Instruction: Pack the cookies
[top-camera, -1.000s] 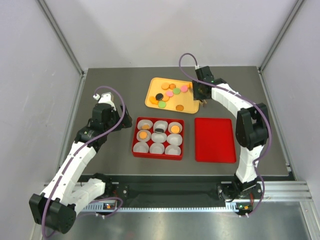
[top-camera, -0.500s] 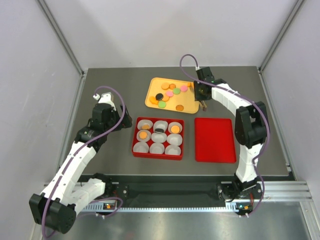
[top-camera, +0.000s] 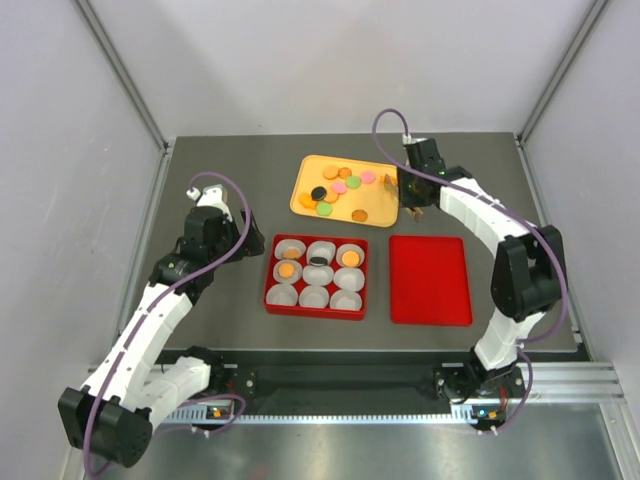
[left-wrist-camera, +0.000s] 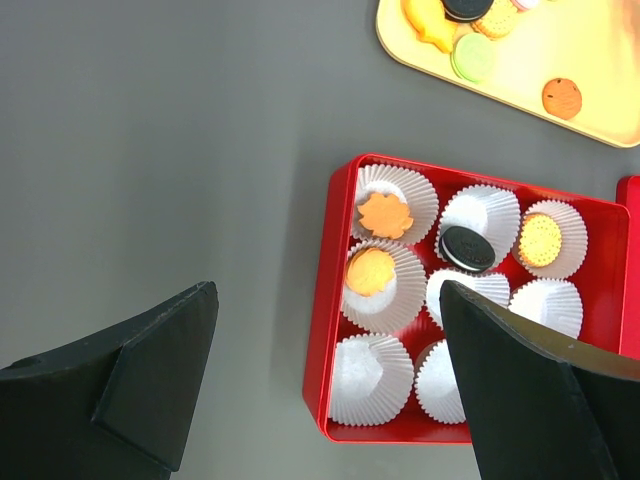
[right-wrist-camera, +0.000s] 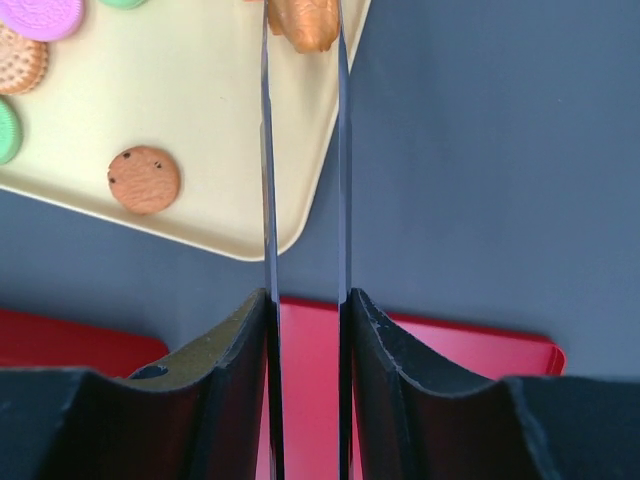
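Orange cookie (right-wrist-camera: 303, 22) is now pinched between the tips of the right jaws, which have just narrowed over the tray (right-wrist-camera: 215, 90) edge, so it looks ready for boxing; left jaws gape wide.

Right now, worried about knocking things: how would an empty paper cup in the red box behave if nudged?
The empty paper cup looks thin and pleated, so it is probably very light and easily crushed. Packed against neighbouring cups and the red box wall, it would likely deform rather than slide.
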